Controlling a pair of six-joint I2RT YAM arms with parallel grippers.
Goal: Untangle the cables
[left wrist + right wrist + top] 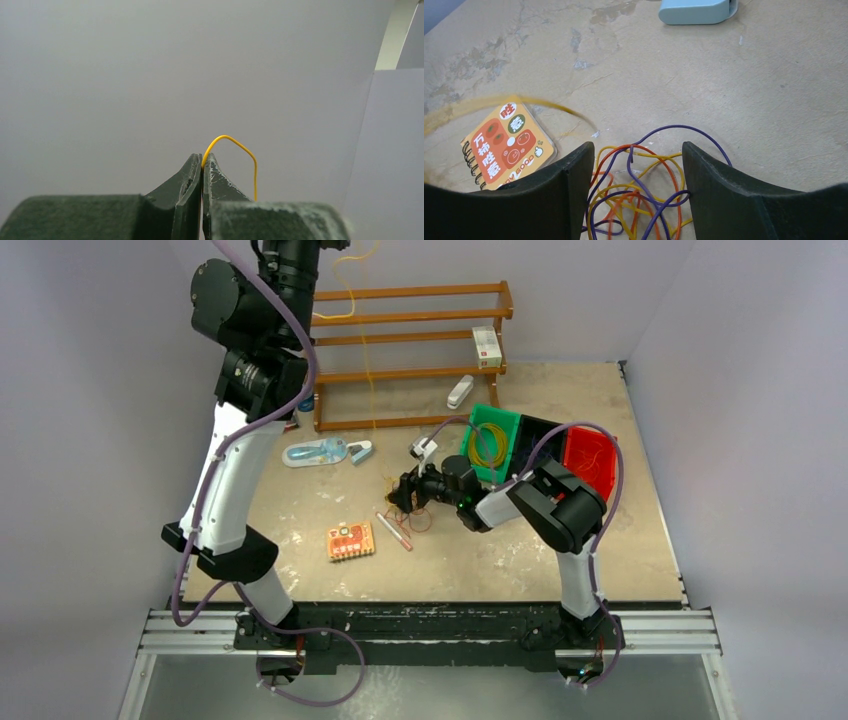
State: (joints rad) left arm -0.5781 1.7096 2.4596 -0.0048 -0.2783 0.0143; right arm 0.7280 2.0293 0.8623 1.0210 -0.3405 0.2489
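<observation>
Right fingers (566,195) astride cables (638,199), wrist view

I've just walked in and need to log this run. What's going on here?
The left gripper, raised high above the table, is shut on a yellow cable that hangs down from it. The right gripper sits low over the tangle on the table, jaws open on either side of the yellow, orange and purple loops.

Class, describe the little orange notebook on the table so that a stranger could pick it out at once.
Start at the beige table, in its near half. Left of the wire tangle and the pen lies the notebook: the only orange square, spiral-bound, with printed characters on its cover.
</observation>
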